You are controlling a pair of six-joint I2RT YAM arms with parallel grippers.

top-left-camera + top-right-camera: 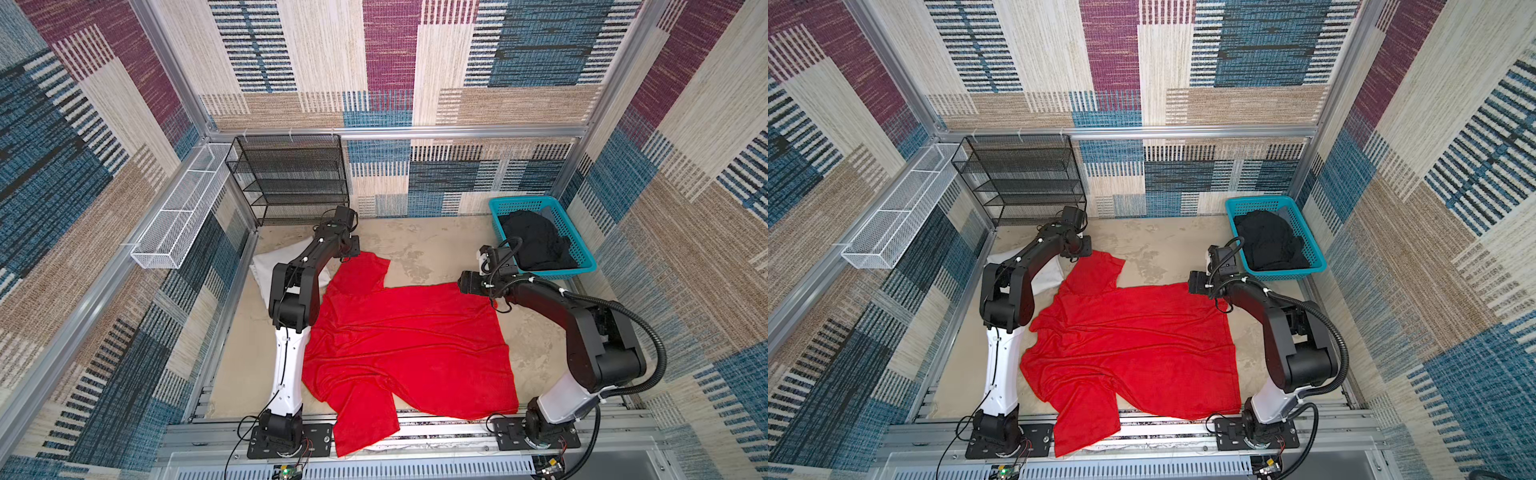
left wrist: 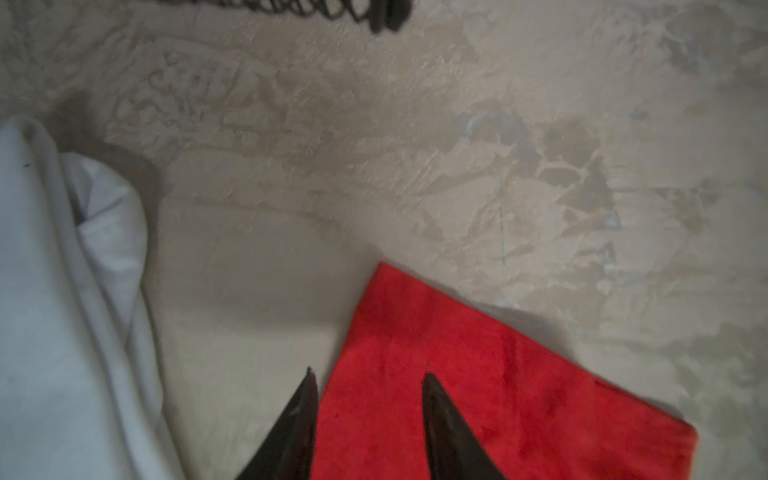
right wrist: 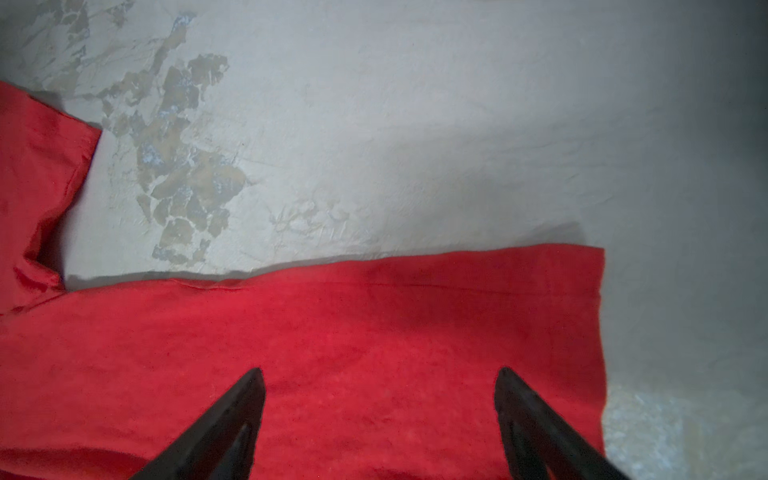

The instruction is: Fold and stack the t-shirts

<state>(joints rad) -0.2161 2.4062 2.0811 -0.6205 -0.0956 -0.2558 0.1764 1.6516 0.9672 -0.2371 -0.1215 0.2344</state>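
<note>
Left gripper [image 2: 369, 374] agape over red t-shirt [image 1: 407, 345] (right gripper [image 3: 380, 370] wider).

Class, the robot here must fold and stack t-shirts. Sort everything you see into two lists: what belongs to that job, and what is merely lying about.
Belongs to the job: red t-shirt, spread on the table; white t-shirt, bunched at the far left; black t-shirt, in the teal basket.
Just lying about: teal basket; black mesh shelf; white wire tray.
</note>
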